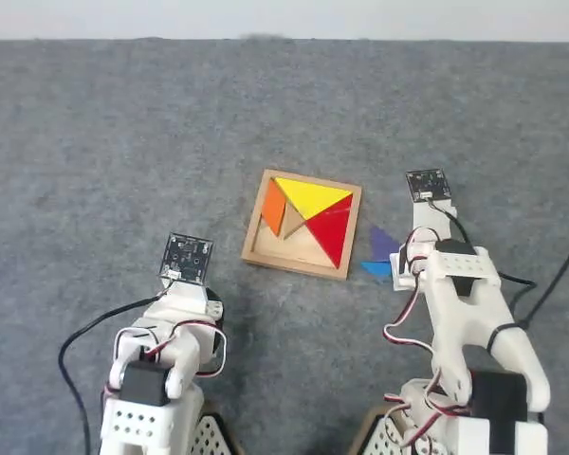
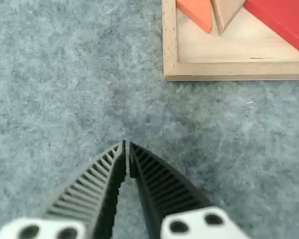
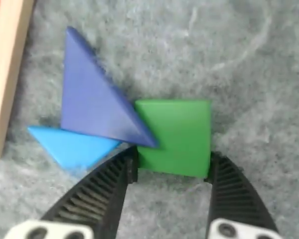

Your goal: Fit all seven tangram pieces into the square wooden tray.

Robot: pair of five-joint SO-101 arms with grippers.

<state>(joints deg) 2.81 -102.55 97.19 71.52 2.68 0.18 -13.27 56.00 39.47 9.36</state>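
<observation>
Felt [image 2: 50, 74] underlies closed left end effector [image 2: 127, 145]; right end effector [image 3: 172, 163] pinches green square [image 3: 175, 132].

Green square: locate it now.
The green square lies on the carpet in the right wrist view, between the right end effector's fingers, touching the dark blue triangle.

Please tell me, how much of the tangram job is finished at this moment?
Done: four pieces, orange, yellow, red and tan, lie in the tray. In hand: the right gripper sits around the green square on the mat. Left: that square, the dark blue triangle overlapping it and the light blue triangle.
</observation>
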